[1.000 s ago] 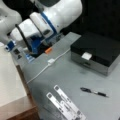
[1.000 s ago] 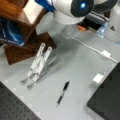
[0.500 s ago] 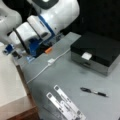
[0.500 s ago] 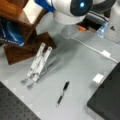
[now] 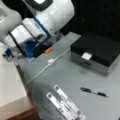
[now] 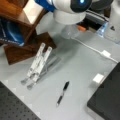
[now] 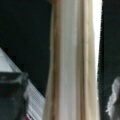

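Observation:
In the wrist view my gripper [image 7: 64,80] is open, with a dark finger [image 7: 13,97] at the lower left and a grey finger [image 7: 113,98] at the lower right. Between them rises a pale wooden upright [image 7: 75,60] against a dark background, with a gap to each finger. In both front views the white and blue arm [image 5: 42,22] [image 6: 72,7] reaches over the far edge of the grey table [image 5: 75,75], and a finger shows at the left in one of them. Nearest the arm lie an orange piece [image 5: 48,50] [image 6: 81,28] and a white cable [image 5: 51,61] [image 6: 106,53].
A black pen [image 5: 93,92] [image 6: 62,93] lies on the table. A folding metal stand [image 5: 65,103] [image 6: 37,63] lies near it. A black box [image 5: 98,51] [image 6: 107,100] carries a white label [image 5: 86,55]. A wooden shelf [image 6: 17,17] holds a blue book [image 6: 10,32].
The arm has shifted slightly down and toward the table's far left edge. The pen, stand, cable and box have not moved.

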